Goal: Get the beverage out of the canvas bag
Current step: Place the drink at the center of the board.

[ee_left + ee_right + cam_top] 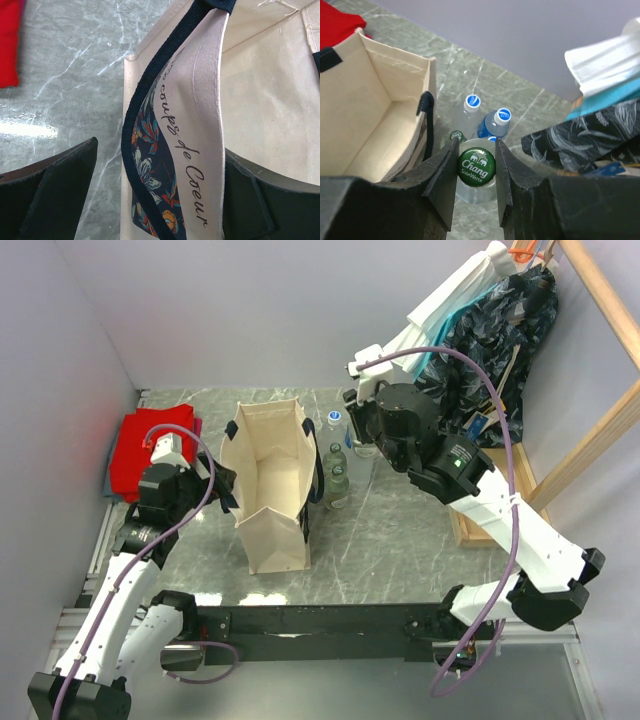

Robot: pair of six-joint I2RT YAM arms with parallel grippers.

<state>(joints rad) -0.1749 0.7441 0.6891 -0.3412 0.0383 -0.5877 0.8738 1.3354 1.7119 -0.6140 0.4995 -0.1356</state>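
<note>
**Soda bottle out of the bag, pinched by its cap**

The right gripper [476,150] is pressed onto the green crown cap of a bottle [477,167]. The bottle is outside the bag [275,540], at its 3 o'clock, among the other drinks. It hangs clear of the surface [400,550].

The left gripper [160,147] stands spread across the bag's 9 o'clock wall and navy strap [129,150]. One finger lies against the inside and the other is clear of the cloth.

The bottle looks like glass: stiff, smooth, probably heavy if full, and it would break if dropped. The cap is a small hold, so it could swing or slip. The neck just under the cap seems the surer place.

There is one bag with two straps. Besides the held bottle I see two blue caps [472,101], the edge of what may be a third, and two dark green caps [456,135]. One red cloth [150,445] lies at the bag's 10 o'clock.
</note>
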